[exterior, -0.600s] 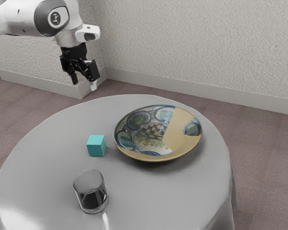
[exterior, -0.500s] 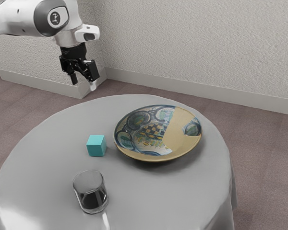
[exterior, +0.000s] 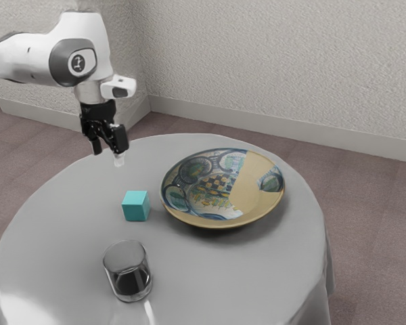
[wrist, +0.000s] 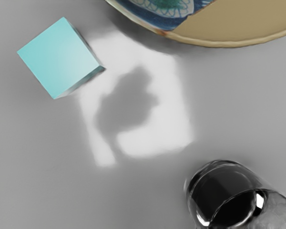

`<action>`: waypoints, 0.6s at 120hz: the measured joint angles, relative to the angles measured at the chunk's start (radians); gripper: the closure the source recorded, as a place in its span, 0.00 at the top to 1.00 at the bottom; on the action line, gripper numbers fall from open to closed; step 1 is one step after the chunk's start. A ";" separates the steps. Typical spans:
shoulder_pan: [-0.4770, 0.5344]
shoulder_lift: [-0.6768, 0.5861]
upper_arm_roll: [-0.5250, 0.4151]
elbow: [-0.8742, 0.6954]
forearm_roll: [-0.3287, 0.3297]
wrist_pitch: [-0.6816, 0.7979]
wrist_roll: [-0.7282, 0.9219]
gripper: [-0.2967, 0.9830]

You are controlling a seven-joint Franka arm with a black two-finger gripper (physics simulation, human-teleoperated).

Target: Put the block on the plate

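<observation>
Grey tabletop (exterior: pixel 189 271): cube-shaped block (exterior: pixel 135 206) level, one side facing plate (exterior: pixel 257 196); gripper (exterior: pixel 108 156) higher, spread wide

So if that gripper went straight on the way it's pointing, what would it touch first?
Probably the grey tabletop: the gripper points down, and the teal block looks just off its line. Depth is hard to judge, though, so it might clip the block.

White rounded arm (exterior: pixel 28 61) — dark-grey joint cap (exterior: pixel 60 62), round logo (exterior: pixel 78 63), black hand (exterior: pixel 108 156)
</observation>
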 joint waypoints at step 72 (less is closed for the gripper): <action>0.100 0.215 -0.055 -0.071 0.103 0.392 0.649 0.77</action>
